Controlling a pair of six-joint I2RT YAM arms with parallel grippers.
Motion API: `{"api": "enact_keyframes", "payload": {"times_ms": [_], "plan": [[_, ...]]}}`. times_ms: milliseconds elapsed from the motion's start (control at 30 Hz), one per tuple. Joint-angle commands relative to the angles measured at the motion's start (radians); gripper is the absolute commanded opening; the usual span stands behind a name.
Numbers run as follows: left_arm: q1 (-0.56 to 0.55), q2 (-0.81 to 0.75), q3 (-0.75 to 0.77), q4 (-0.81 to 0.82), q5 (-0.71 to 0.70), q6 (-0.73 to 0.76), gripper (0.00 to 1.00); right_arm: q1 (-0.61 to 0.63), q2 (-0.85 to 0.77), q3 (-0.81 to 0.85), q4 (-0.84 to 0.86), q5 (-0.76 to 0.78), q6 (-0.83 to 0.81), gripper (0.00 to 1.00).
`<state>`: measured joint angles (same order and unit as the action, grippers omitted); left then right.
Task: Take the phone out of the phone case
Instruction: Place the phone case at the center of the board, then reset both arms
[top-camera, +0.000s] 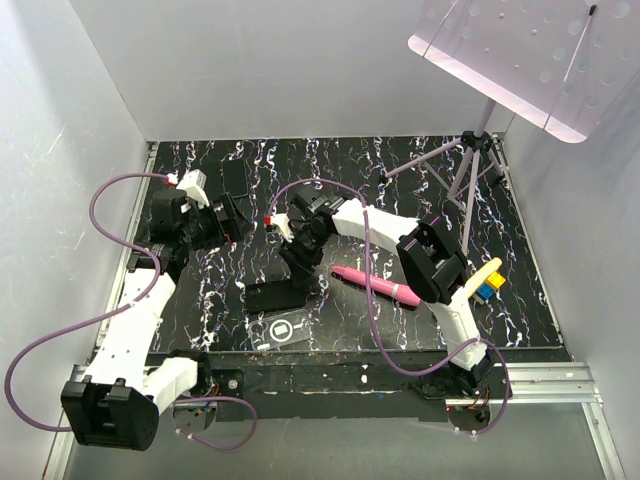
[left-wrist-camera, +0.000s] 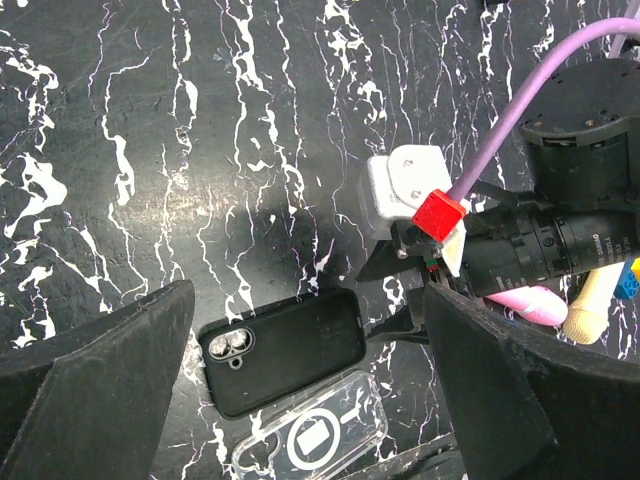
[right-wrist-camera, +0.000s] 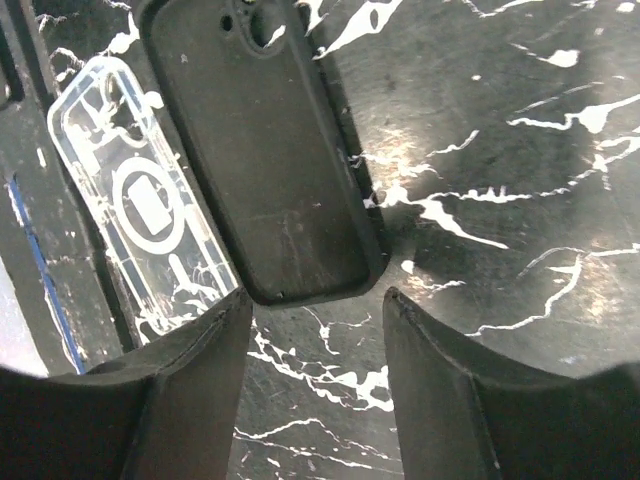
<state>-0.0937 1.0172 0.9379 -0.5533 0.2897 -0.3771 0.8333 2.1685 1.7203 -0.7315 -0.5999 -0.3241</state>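
An empty matte black phone (top-camera: 274, 295) case lies rim up on the black marbled table, which shows through its camera holes (left-wrist-camera: 285, 350). The clear phone case (top-camera: 283, 331) with its white ring-and-bar mark lies empty just in front of it, apart from it (left-wrist-camera: 315, 438) (right-wrist-camera: 140, 215). My right gripper (top-camera: 298, 272) is open and low over the black case's right end; in the right wrist view (right-wrist-camera: 318, 300) its fingers straddle that end of the case (right-wrist-camera: 265, 150) without touching. My left gripper (top-camera: 232, 222) is open and empty, held high left of the black case.
A plain black phone (top-camera: 237, 178) lies at the back left. A pink marker (top-camera: 375, 285) lies right of the right gripper. Yellow and blue blocks (top-camera: 488, 280) sit at the right edge. A tripod (top-camera: 470, 175) with a perforated plate stands at the back right.
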Motion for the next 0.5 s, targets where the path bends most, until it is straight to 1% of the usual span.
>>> {"api": "enact_keyframes", "payload": {"times_ms": [0,33,167,233,300,333,367,467], "plan": [[-0.001,-0.06,-0.014,-0.002,0.011,-0.006,0.98,0.003,-0.064,0.041,0.049,0.075,0.051,0.66],[-0.001,-0.068,-0.019,-0.002,0.011,-0.008,0.98,0.003,-0.087,0.038,0.063,0.087,0.068,0.68],[-0.001,-0.089,-0.048,0.001,0.012,-0.025,0.98,-0.003,-0.195,0.025,0.084,0.247,0.164,0.69],[-0.001,-0.088,-0.054,0.009,0.025,-0.031,0.98,-0.011,-0.271,-0.022,0.096,0.351,0.258,0.69],[-0.001,-0.091,-0.047,0.012,0.043,-0.031,0.98,-0.017,-0.385,-0.141,0.139,0.461,0.363,0.71],[-0.001,-0.097,-0.041,0.021,0.055,-0.028,0.98,-0.019,-0.462,-0.219,0.173,0.547,0.416,0.71],[-0.001,-0.112,-0.039,0.032,0.072,-0.023,0.98,-0.023,-0.533,-0.31,0.197,0.639,0.48,0.71],[-0.006,-0.181,-0.063,0.087,0.098,-0.022,0.98,-0.046,-0.763,-0.531,0.221,0.803,0.629,0.73]]}}
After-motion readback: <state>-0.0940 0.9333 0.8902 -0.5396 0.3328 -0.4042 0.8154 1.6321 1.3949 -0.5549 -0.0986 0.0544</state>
